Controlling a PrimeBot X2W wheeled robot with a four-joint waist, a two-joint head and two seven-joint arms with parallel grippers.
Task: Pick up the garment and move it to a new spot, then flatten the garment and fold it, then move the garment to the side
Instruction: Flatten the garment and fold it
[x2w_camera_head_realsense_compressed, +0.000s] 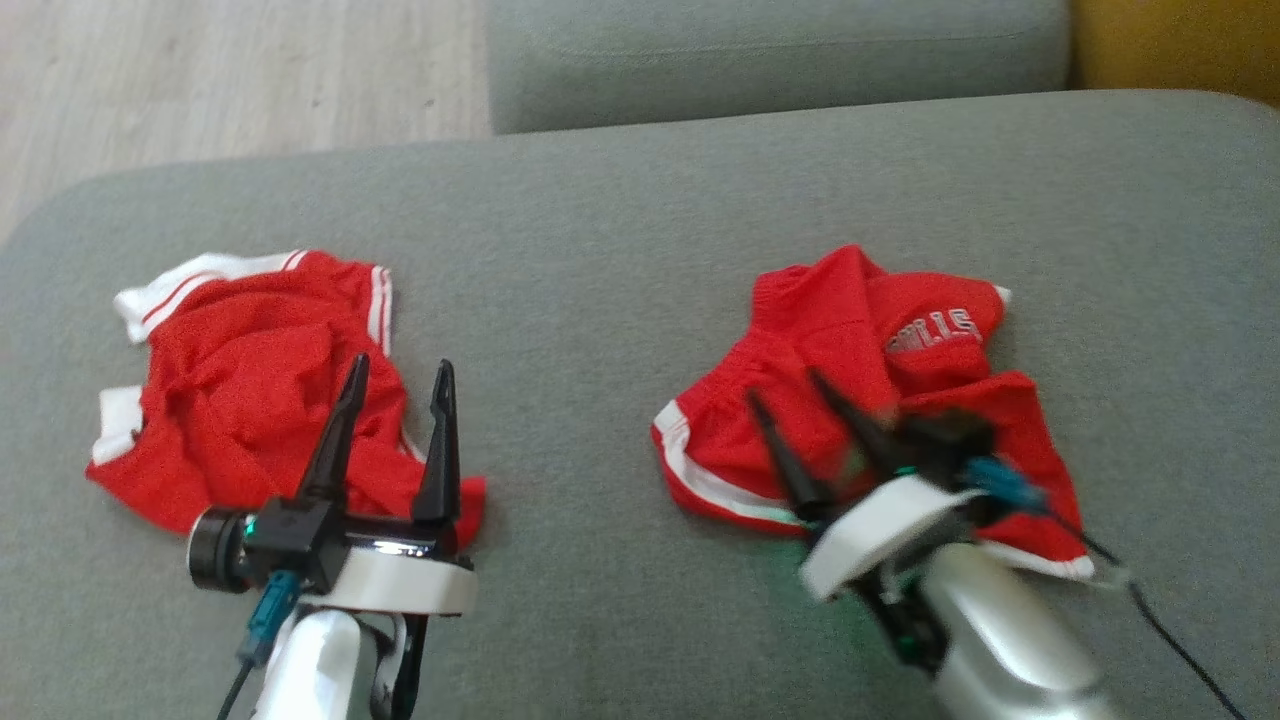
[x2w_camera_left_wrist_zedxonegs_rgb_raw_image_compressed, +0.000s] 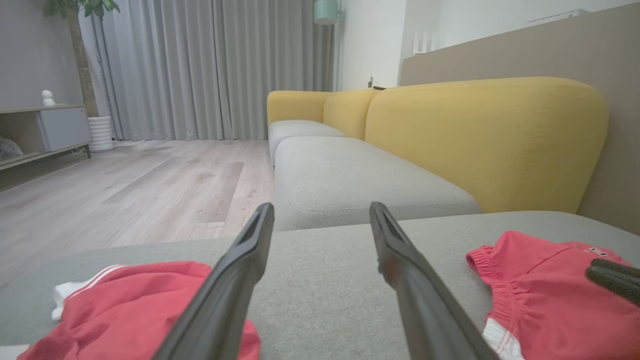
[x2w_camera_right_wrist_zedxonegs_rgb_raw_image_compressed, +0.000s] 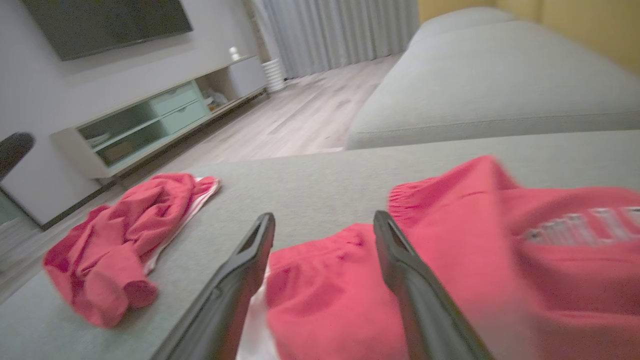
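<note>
So everything's sitting on a grey sofa seat (x2w_camera_head_realsense_compressed: 600, 220), with pale wood floor (x2w_camera_head_realsense_compressed: 200, 80) running alongside, plus a yellow backrest (x2w_camera_left_wrist_zedxonegs_rgb_raw_image_compressed: 480, 140) and grey curtains (x2w_camera_left_wrist_zedxonegs_rgb_raw_image_compressed: 200, 70) further back. Two crumpled red garments are lying well apart. The left jaws are standing apart over the near right edge of the left garment (x2w_camera_head_realsense_compressed: 230, 400). The right jaws, also apart and a bit blurry, are pointing over the lettered right garment (x2w_camera_head_realsense_compressed: 850, 330).
</note>
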